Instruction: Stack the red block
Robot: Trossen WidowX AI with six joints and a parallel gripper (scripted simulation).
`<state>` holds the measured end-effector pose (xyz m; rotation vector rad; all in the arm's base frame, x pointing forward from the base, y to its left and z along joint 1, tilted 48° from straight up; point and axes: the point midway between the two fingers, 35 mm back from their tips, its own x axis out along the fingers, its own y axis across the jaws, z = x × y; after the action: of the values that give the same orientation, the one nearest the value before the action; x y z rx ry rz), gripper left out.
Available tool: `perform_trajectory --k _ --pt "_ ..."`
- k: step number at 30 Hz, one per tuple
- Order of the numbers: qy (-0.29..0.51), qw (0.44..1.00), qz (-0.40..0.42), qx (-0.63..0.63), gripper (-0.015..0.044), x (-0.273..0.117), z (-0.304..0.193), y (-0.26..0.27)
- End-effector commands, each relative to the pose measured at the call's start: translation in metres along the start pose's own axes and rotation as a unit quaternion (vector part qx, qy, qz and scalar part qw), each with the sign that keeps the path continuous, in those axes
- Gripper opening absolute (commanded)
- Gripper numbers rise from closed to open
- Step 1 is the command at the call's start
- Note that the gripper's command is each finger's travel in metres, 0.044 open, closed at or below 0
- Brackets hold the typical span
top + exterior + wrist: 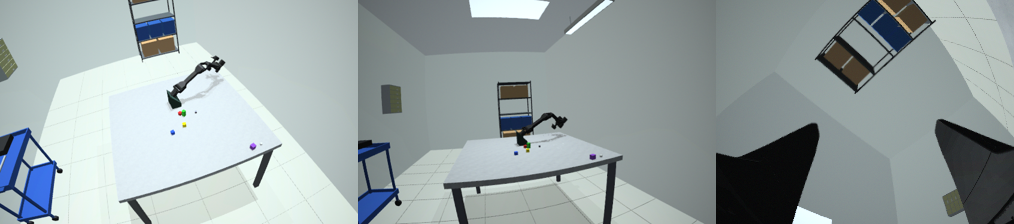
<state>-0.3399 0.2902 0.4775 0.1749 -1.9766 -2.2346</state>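
Note:
The red block sits on the table just left of the green tower in the top and exterior views. Whether they touch is too small to tell. The tower stands upright, a short green column with nothing on top. My gripper is open, its two dark fingers wide apart in the wrist view with nothing between them. It is raised high above the table's back right part, far from the block and tower. Neither shows in the wrist view, which looks toward the walls and shelf.
A yellow block and a blue block lie in front of the tower. A small dark cube is to its right. A purple block and a small white piece are near the front right corner.

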Motion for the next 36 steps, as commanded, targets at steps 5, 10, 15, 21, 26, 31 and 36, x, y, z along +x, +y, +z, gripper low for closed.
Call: perform_trajectory --k 5,10,15,21,26,31,36 --pt "-0.03 0.999 -0.004 -0.022 0.044 -0.015 0.011 -0.001" --pt "-0.101 0.992 -0.019 -0.073 0.044 -0.051 0.034 -0.003" --pt "-0.17 0.977 -0.043 -0.119 0.044 -0.091 0.054 -0.008" --pt "-0.252 0.95 -0.081 -0.166 0.044 -0.144 0.072 -0.013" --pt "-0.316 0.92 -0.119 -0.2 0.044 -0.19 0.082 -0.018" --pt "-0.377 0.883 -0.162 -0.231 0.044 -0.237 0.087 -0.022" --pt "-0.435 0.836 -0.209 -0.261 0.044 -0.286 0.087 -0.023"
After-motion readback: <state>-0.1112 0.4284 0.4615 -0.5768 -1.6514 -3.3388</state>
